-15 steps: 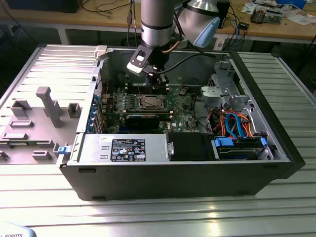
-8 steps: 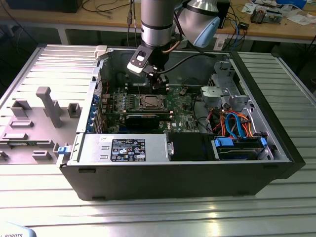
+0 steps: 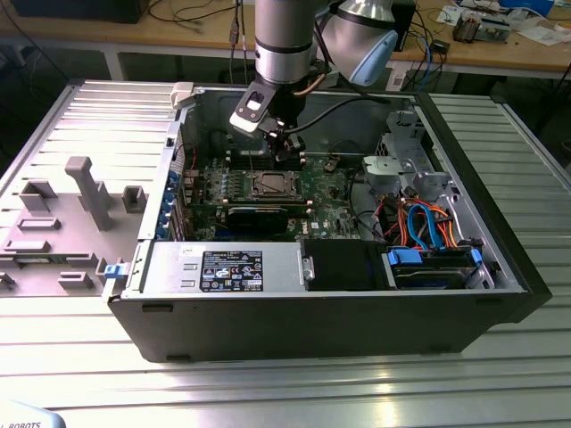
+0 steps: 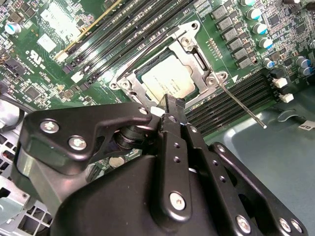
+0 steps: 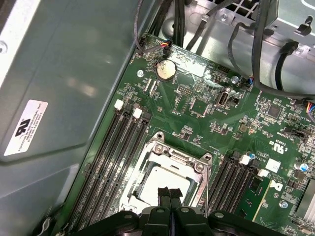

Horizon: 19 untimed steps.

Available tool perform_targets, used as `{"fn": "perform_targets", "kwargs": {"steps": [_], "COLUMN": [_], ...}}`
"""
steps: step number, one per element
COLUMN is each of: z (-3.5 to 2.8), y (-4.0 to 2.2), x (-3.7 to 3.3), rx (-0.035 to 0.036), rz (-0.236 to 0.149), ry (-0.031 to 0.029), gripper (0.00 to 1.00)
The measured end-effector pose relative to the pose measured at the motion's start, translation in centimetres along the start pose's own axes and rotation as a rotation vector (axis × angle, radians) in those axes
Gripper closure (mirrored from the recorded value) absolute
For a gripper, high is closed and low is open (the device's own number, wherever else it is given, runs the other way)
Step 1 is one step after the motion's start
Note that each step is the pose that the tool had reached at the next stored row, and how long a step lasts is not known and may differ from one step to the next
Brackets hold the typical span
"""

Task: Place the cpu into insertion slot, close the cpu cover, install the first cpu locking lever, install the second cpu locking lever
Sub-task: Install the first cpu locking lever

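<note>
So we've got the open computer case [image 3: 339,321] lying on the slatted metal bench [image 3: 268,383], with the arm reaching down into it from above. The pincer [image 3: 284,152] hangs inside the case right by the insertion slot [image 3: 270,185], toward the far wall as the exterior view shows it. In the first wrist view the pincer [image 5: 170,192] has its two black fingers pressed flat together with nothing between them, so it's clamped shut and carrying nothing. The cpu [image 5: 157,178] is already sitting in the slot, silvery top facing up. The fingertips overlap its near edge in that picture, but we can't tell if they actually touch it or just hover over it. The cpu cover [image 5: 173,156] looks to be lying down flat around the chip, with the chip showing through its window. In the second wrist view the pincer [image 4: 170,104] is again right at the socket's edge, just beside the cpu [image 4: 170,81]. One thin locking lever [image 4: 241,105] sticks out at an angle from the socket corner, over the memory slots [image 4: 236,98]. There are more memory slots on the other side of the socket, and the rest is green motherboard [image 5: 206,108] with a coin battery [image 5: 165,70] further off.
</note>
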State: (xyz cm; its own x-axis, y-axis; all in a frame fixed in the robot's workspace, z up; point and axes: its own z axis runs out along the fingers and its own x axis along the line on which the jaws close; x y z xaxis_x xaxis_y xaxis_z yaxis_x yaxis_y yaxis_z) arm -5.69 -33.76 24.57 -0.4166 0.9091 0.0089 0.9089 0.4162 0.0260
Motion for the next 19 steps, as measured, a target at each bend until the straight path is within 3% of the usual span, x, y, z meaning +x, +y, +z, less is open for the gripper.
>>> {"fn": "perform_targets", "kwargs": {"steps": [7,8,11,13,16,19], "z": [0.0,0.0,0.0,0.0,-0.21,-0.98], "y": [0.0,0.0,0.0,0.0,-0.02,0.0], "x": [0.0,0.0,0.0,0.0,0.0,0.02], "rx": [0.0004,0.0005,0.0014,0.0018,0.0023,0.0023], "rz": [-0.038,-0.054,-0.153,-0.186,-0.197,-0.204], "ry": [0.001,0.0015,0.004,0.0045,0.0042,0.0045], "gripper": [0.89,0.89,0.89,0.89,0.89,0.89]}}
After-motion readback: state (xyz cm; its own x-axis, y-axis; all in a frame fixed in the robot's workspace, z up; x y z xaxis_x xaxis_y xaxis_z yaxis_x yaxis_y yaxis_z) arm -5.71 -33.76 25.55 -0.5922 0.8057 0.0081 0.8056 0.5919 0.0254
